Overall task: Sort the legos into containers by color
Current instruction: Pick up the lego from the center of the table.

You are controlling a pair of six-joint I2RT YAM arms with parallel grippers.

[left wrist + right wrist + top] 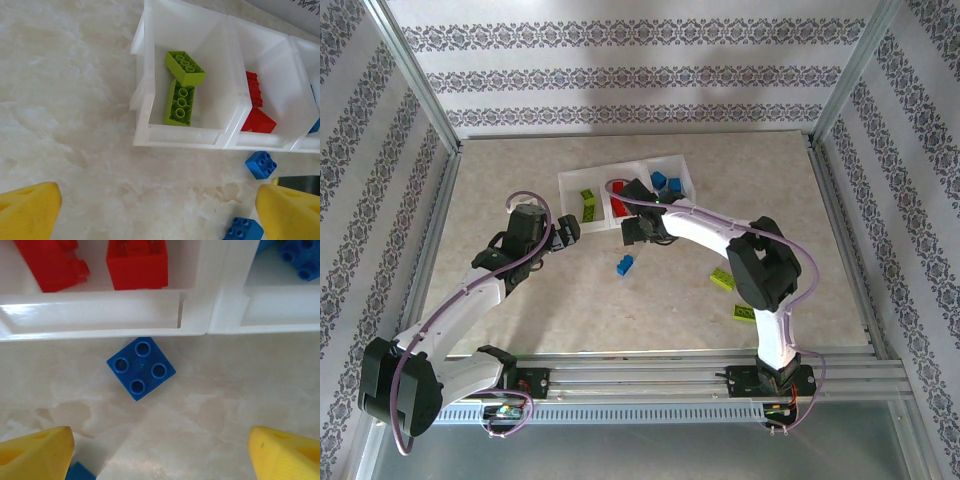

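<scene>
Right wrist | blue lego (pixel 141 368): square, four studs, just beside containers (pixel 100 315) | right gripper (pixel 160 455): jaws wide

I see a marbled beige desk (pixel 520 310). Directly on it:
- three-bin white tray (pixel 566 185), far side
- blue four-stud brick (pixel 141 368), just outside the tray's near wall
- second blue brick (pixel 623 264), nearer, mid-desk
- lime brick (pixel 722 279), to the right
- second lime brick (pixel 744 314), nearer still

Bare table (pixel 500 180) open left of the containers (pixel 175 136), their front wall close behind a blue four-stud brick (pixel 141 368), clear tabletop on its near side, second blue brick (pixel 79 473) nearby at lower left, right arm (pixel 710 228) spanning the middle, lime bricks (pixel 722 278) lying near its elbow.
</scene>
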